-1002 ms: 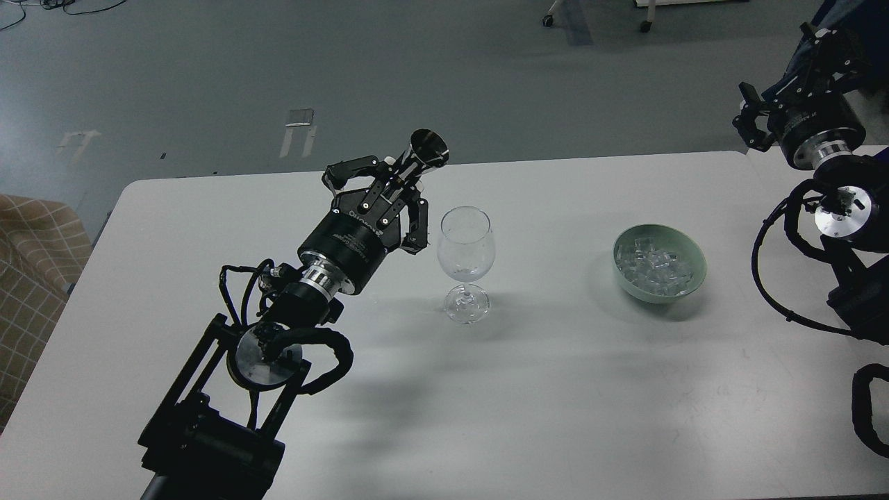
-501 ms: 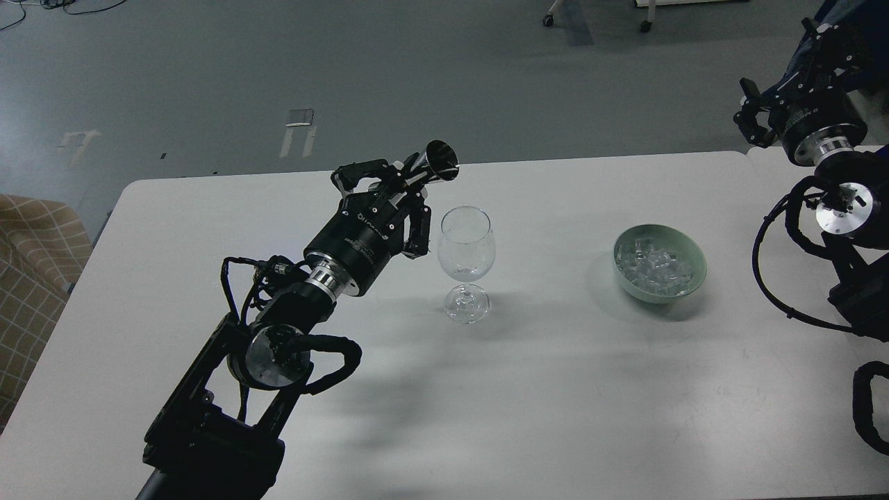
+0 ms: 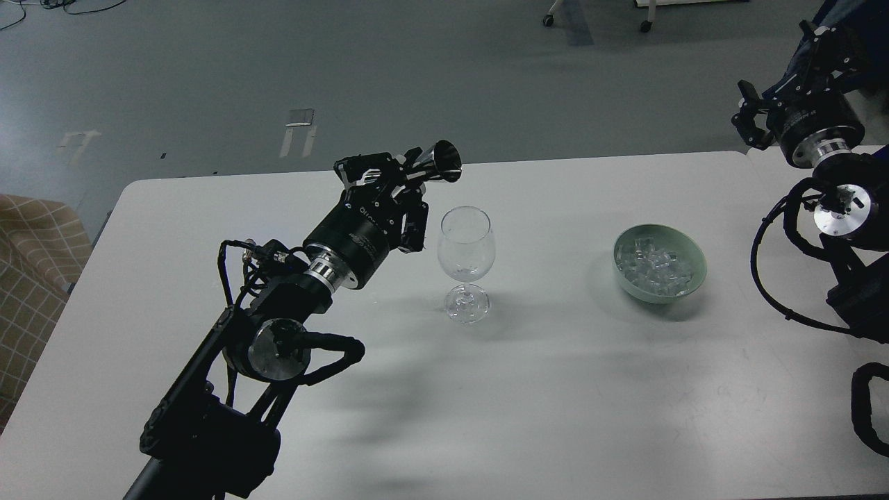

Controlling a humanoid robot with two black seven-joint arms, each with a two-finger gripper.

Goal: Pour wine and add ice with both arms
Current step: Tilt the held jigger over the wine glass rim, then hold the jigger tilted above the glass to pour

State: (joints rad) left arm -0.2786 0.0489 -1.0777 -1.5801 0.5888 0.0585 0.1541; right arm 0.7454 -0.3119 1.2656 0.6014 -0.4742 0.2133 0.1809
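Observation:
My left gripper point(image 3: 406, 177) is shut on a small shiny metal measuring cup point(image 3: 439, 161). The cup lies tilted on its side, its mouth facing right, just above and left of the rim of an empty clear wine glass point(image 3: 466, 260). The glass stands upright in the middle of the white table point(image 3: 555, 389). Clear ice cubes point(image 3: 653, 264) lie heaped in a pale green bowl point(image 3: 684, 274) to the right of the glass. My right gripper point(image 3: 749, 114) hangs open and empty above the table's far right corner, well away from the bowl.
My right arm's elbow and looped cables point(image 3: 785, 278) hang over the table's right edge. A checked tan seat point(image 3: 35, 257) stands at the left of the table. Grey floor lies beyond the far edge.
My left gripper has rolled and shifted slightly right, tipping the measuring cup's mouth from upward to sideways toward the glass. The right arm has barely moved.

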